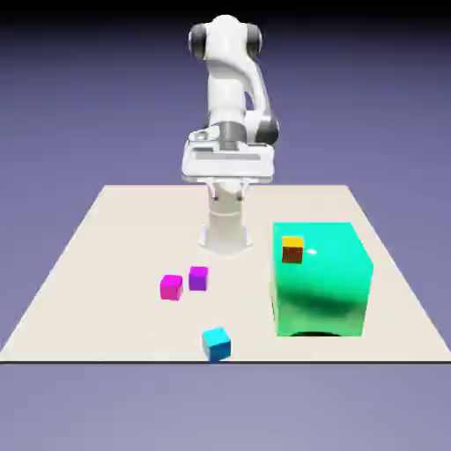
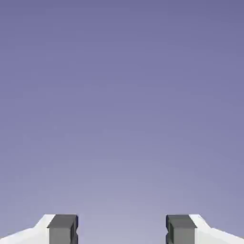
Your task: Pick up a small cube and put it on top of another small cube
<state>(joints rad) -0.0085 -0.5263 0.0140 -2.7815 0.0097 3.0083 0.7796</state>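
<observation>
The small cyan cube (image 1: pixel 216 343) sits near the table's front edge, a little left of the middle. The small purple cube (image 1: pixel 198 278) rests farther back, apart from the cyan one. My gripper (image 1: pixel 227 179) hangs high above the far side of the table, well away from both cubes. In the hand view only the blue-violet backdrop shows. There the gripper (image 2: pixel 122 231) is open, its grey fingertips (image 2: pixel 62 229) wide apart with nothing between them.
A magenta cube (image 1: pixel 172 287) lies just left of the purple one. A big green block (image 1: pixel 319 280) stands at the exterior view's right, with a small orange cube (image 1: pixel 292 249) on its top. The beige table (image 1: pixel 97 264) carries all of them.
</observation>
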